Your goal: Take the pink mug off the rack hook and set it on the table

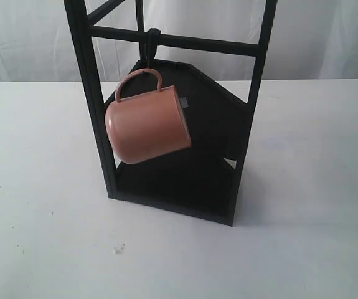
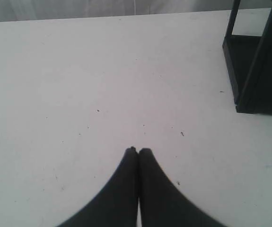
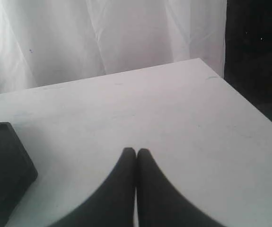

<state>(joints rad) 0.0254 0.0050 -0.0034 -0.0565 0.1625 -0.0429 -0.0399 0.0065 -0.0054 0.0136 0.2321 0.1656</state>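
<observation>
The pink mug (image 1: 146, 123) hangs tilted by its thin loop handle from the black rack hook (image 1: 149, 50) on the crossbar of the tall black rack (image 1: 179, 180). The white table (image 1: 42, 205) spreads all around the rack. Neither gripper shows in the exterior view. My left gripper (image 2: 138, 150) is shut with nothing in it, over bare table, with the rack's base (image 2: 256, 71) off to one side. My right gripper (image 3: 136, 150) is also shut and empty, above the table (image 3: 173, 104), near a black shelf corner (image 3: 5, 165).
A white curtain (image 1: 328, 37) hangs behind the table. A small white scrap (image 1: 118, 249) lies on the table in front of the rack. The table's far corner and edge (image 3: 211, 68) show in the right wrist view, with dark space beyond.
</observation>
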